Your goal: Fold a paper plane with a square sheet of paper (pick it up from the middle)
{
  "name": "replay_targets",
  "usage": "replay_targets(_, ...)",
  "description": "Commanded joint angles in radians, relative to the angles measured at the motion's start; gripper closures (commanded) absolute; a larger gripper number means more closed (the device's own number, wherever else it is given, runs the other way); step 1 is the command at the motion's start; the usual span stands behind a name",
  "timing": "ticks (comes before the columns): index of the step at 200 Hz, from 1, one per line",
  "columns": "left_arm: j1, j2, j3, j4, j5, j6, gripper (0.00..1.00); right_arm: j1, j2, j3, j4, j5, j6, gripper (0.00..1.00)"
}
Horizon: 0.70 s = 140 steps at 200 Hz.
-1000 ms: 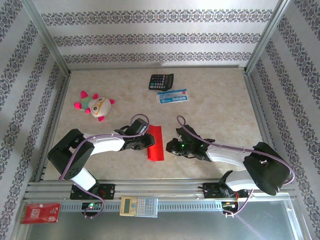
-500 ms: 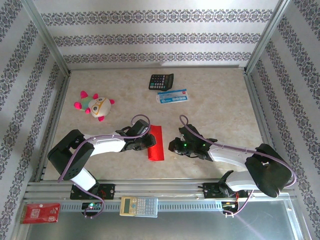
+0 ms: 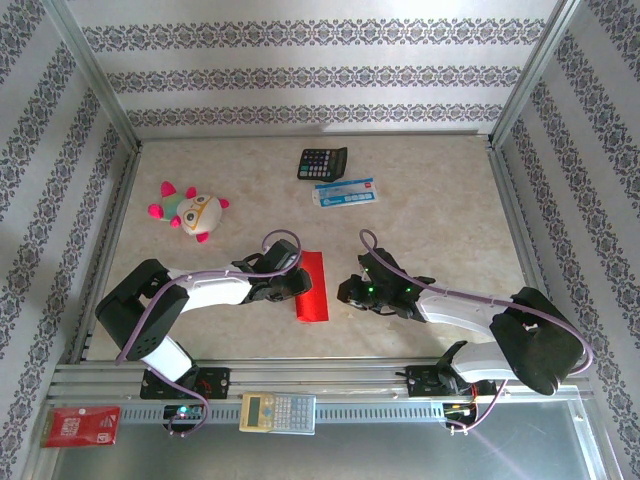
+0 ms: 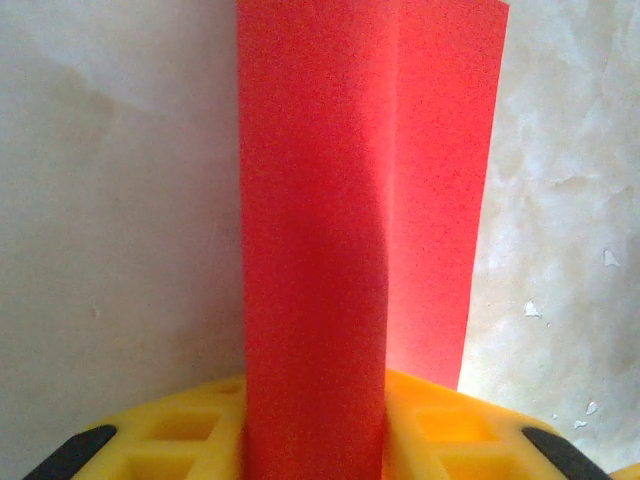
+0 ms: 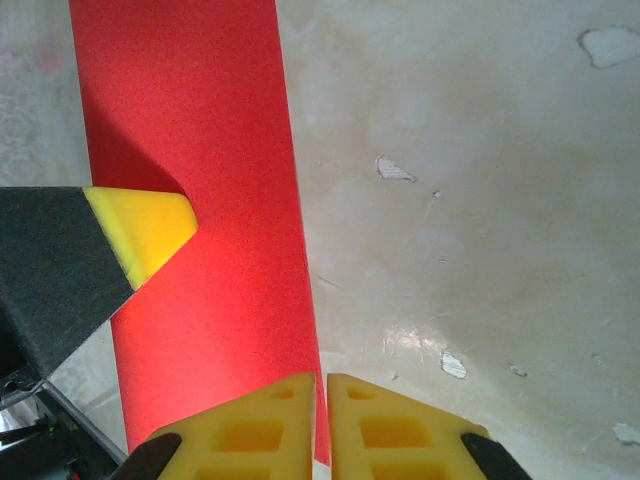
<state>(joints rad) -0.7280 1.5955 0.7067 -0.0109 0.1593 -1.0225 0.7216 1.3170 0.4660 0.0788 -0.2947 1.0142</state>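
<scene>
The square sheet of paper [image 3: 316,300] lies on the table as a long red folded strip, just ahead of both arms. My left gripper [image 3: 298,282] reaches in from the left over its left edge. In the left wrist view a raised layer of the paper [image 4: 350,200] runs between the two yellow fingers and fills the gap of my left gripper [image 4: 312,430]. In the right wrist view one left fingertip [image 5: 145,225] rests on the paper [image 5: 200,130]. My right gripper [image 3: 343,292] is nearly shut, low over the paper's right edge, its jaws [image 5: 327,385] nearly touching.
A black calculator [image 3: 322,162] and a blue-and-white packet [image 3: 345,192] lie at the back. A plush toy [image 3: 190,210] sits at the left. On the near rail are a beige calculator [image 3: 277,411] and a small red packet [image 3: 82,426]. Patterned walls enclose the table.
My right gripper has edged slightly right and away from the near edge. The paper and my left gripper have stayed put.
</scene>
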Motion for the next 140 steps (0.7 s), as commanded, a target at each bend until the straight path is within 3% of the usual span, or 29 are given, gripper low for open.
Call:
replay_targets(1, -0.007, 0.044, -0.003, -0.084, -0.069, 0.004, 0.66, -0.009, 0.004, -0.009, -0.014, 0.002, -0.028, 0.88)
replay_targets(140, -0.010, 0.052, -0.015, -0.092, -0.092, -0.011, 0.66, -0.017, -0.007, -0.010, -0.027, 0.006, -0.036, 0.88)
